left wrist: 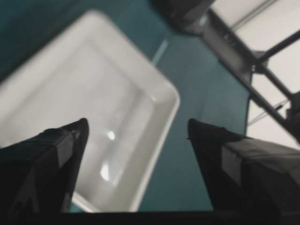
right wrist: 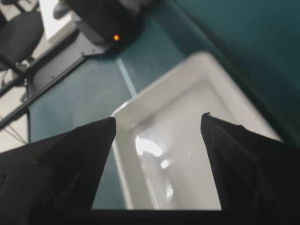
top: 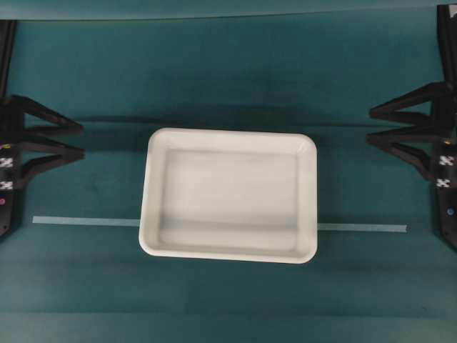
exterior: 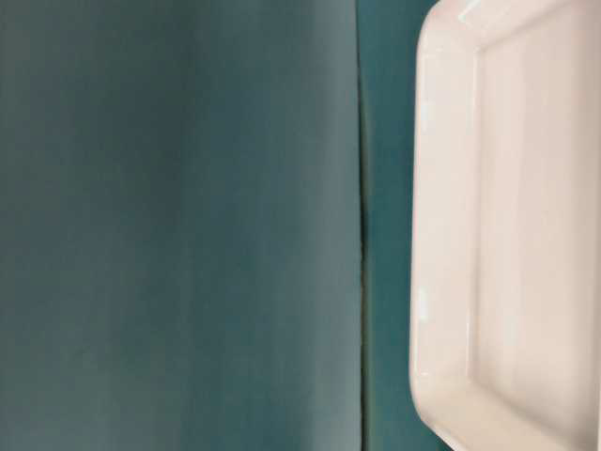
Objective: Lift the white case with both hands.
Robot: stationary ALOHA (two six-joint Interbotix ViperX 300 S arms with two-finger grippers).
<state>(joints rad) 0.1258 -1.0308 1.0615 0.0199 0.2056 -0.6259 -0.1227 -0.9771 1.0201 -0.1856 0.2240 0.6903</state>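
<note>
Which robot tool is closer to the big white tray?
Right, but only slightly; it is nearly a tie. The left tool hangs open off the white tray's left side, the right tool open off its right side. Neither touches it.

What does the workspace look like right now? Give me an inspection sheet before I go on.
Surface: teal table cloth, a pale tape strip across it.
Job's things: white case flat on the cloth, empty, lying over the strip.
Clutter: nothing seen.
Grippers: left gripper and right gripper both open, each well clear of the case's ends.
Cables: nothing seen.
Surroundings: black frame bars past the table edge; the rest is blurred.
</note>
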